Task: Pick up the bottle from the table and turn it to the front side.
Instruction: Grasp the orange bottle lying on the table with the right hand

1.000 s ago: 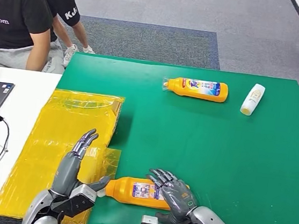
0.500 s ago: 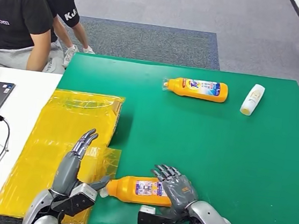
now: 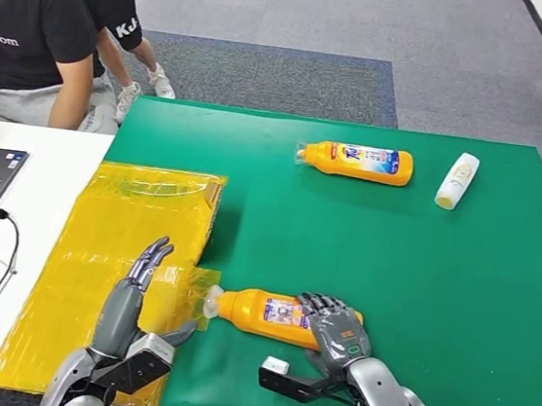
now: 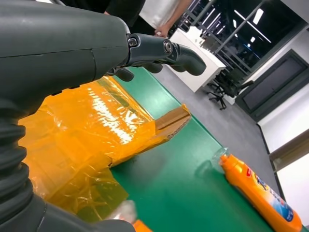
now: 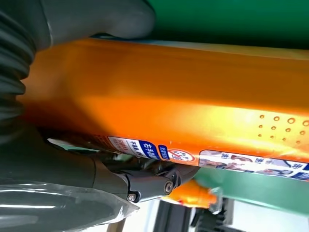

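Nearest of three bottles (image 3: pixel 270 315) shifted, right hand (image 3: pixel 335 334) around it

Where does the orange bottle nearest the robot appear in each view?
Head view: near bottle, low centre, held by right hand.
Left wrist view: its neck tip, beside yellow bag.
Right wrist view: its orange body, very close.
Shared landmark: green table.
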